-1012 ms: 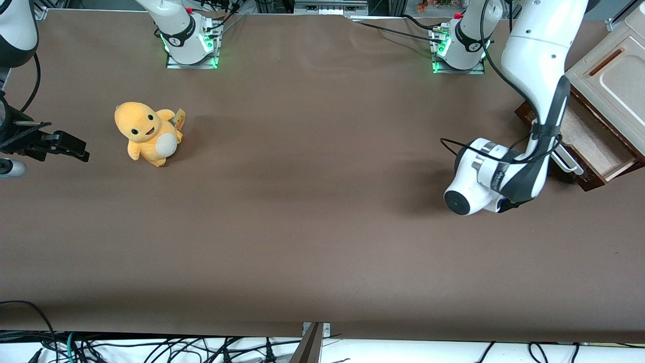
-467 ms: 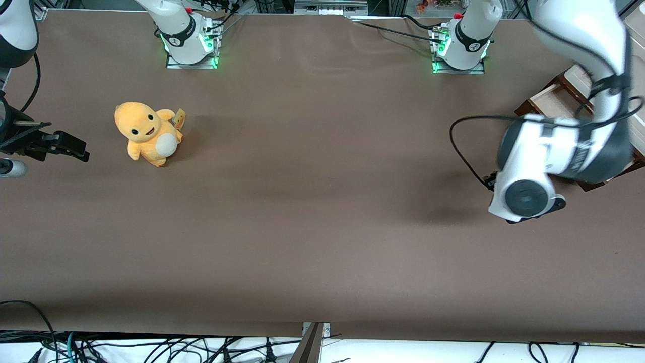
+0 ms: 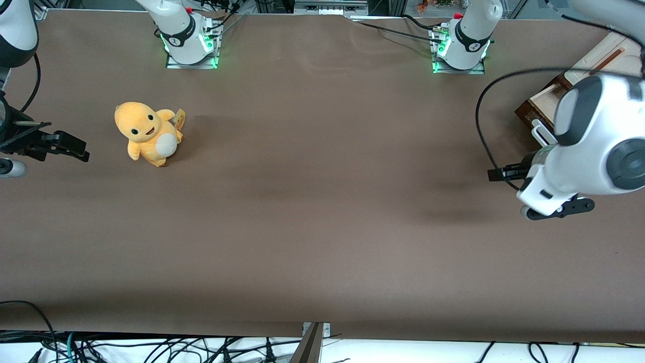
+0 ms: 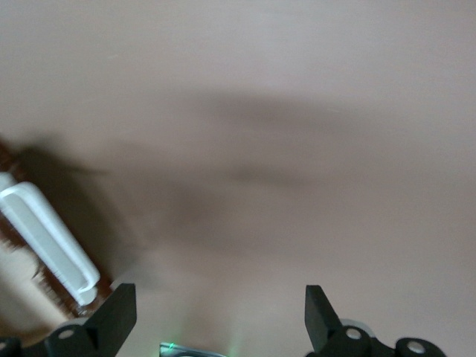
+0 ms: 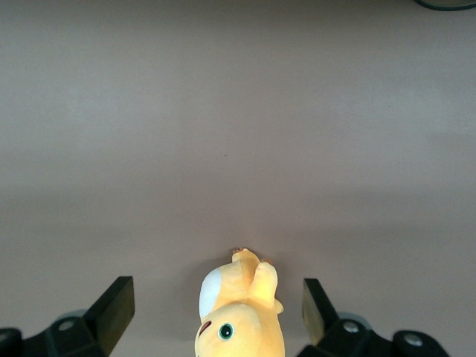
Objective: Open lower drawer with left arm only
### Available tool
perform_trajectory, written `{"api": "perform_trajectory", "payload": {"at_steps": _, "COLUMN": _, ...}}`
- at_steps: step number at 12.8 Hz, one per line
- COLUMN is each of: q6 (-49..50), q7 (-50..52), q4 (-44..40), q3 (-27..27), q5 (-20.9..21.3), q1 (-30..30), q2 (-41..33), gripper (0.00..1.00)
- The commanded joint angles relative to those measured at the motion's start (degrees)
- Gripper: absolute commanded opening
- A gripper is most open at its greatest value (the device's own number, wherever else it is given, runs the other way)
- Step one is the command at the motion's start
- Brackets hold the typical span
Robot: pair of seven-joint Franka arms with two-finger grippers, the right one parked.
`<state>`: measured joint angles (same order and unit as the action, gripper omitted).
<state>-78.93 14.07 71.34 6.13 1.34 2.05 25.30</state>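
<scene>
Lower drawer pulled out; gripper w/ fingers apart has lifted off its handle.

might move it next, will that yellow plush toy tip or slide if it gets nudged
The yellow plush toy looks soft and light, so it would probably squash and tip easily. Its fabric likely drags on the table. The gripper, open, is beside the lower drawer.

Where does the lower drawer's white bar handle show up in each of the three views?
Front view: the white bar handle pokes out beside the left arm, at the lower drawer, toward the working arm's end of the table.
Left wrist view: the same handle lies apart from the open gripper.
Right wrist view: not in it; only the yellow plush toy.
Shared landmark: the brown table.
</scene>
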Motion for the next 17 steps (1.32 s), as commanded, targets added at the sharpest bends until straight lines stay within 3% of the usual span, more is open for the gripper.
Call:
{"api": "perform_trajectory", "payload": {"at_steps": 1, "q6": -1.92, "q7": -10.88, "q4": 0.73, "q3": 0.02, "q5": -4.33, "q1": -2.49, "q2": -4.72, "gripper": 1.00}}
{"api": "perform_trajectory", "payload": {"at_steps": 4, "q6": -8.51, "q7": -13.37, "q4": 7.38, "q3": -0.85, "q5": -3.02, "q1": -1.79, "q2": -12.97, "gripper": 1.00}}
{"api": "perform_trajectory", "payload": {"at_steps": 6, "q6": -12.64, "q7": -13.19, "q4": 14.85, "q3": -0.95, "q5": 0.93, "q1": -1.61, "q2": -18.68, "gripper": 1.00}}
{"api": "perform_trajectory", "payload": {"at_steps": 8, "q6": -14.85, "q7": -12.49, "q4": 19.96, "q3": -1.12, "q5": 0.08, "q1": -1.26, "q2": -23.00, "gripper": 1.00}}
{"api": "perform_trajectory", "payload": {"at_steps": 11, "q6": -15.82, "q7": -13.89, "q4": 22.43, "q3": -4.10, "q5": -3.09, "q1": 0.05, "q2": -25.30, "gripper": 1.00}}
{"api": "perform_trajectory", "payload": {"at_steps": 17, "q6": -17.84, "q7": -12.93, "q4": 25.35, "q3": -4.20, "q5": -2.48, "q1": 0.41, "q2": -26.80, "gripper": 1.00}}
